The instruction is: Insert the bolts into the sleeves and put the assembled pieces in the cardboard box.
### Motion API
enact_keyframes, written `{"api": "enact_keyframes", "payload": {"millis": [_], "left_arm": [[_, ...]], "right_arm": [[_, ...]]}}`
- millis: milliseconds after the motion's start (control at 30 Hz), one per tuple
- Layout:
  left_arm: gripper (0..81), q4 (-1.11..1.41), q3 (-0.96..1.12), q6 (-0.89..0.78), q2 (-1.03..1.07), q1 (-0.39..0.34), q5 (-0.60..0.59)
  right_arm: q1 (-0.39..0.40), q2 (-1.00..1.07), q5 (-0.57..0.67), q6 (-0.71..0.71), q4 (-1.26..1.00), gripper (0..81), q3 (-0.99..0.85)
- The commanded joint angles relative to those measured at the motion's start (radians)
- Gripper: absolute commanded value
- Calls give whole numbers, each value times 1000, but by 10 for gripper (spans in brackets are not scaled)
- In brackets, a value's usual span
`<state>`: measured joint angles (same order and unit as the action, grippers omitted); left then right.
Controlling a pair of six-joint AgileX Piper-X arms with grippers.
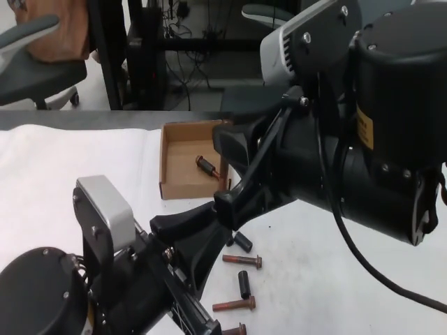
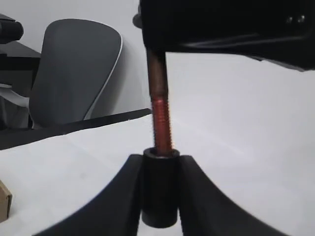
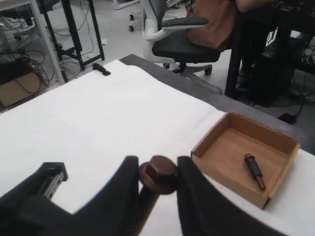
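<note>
at the sleeve (image 2: 160, 194), the bolt (image 2: 160, 115) points threaded-end in, axes aligned.

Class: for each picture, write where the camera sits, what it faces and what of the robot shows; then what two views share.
High view: behind the robot, facing forward and down over the bench; both arms show.
Left wrist view: on the left wrist, facing the left pincer, shut on a sleeve, a bolt in its mouth.
Right wrist view: on the right wrist, facing the right pincer, shut on the bolt's head.
Shared: high and right wrist views show the box with one finished piece.
</note>
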<state>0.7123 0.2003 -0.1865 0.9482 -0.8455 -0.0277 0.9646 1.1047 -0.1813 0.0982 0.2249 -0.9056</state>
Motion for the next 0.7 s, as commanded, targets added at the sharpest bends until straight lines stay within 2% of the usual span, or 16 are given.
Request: {"api": "enact_keyframes", "payload": {"millis": [0,233,400,467,500,567,667], "left_arm": [[18,36,5,-8,-1,-2,3],[18,75,5,-8,-1,-2,6],[18,79,5,-8,-1,-2,75],[18,86,5,-8,-1,-2,91],[18,91,5,-8,-1,-2,91],[18,108,5,-8,-1,-2,95],[18,124,5,-8,-1,-2,98]], "right_arm": [[5,9,14,10,-6,6,-5],[30,52,15,12,-6,6,-5],[61,59,59,14,5,14,-5],[72,55,55,14,11,98,-5],[79,55,45,14,19,185,-5],[85,52,7,30,49,293,-5],[89,44,-10,53,84,356,-5]]}}
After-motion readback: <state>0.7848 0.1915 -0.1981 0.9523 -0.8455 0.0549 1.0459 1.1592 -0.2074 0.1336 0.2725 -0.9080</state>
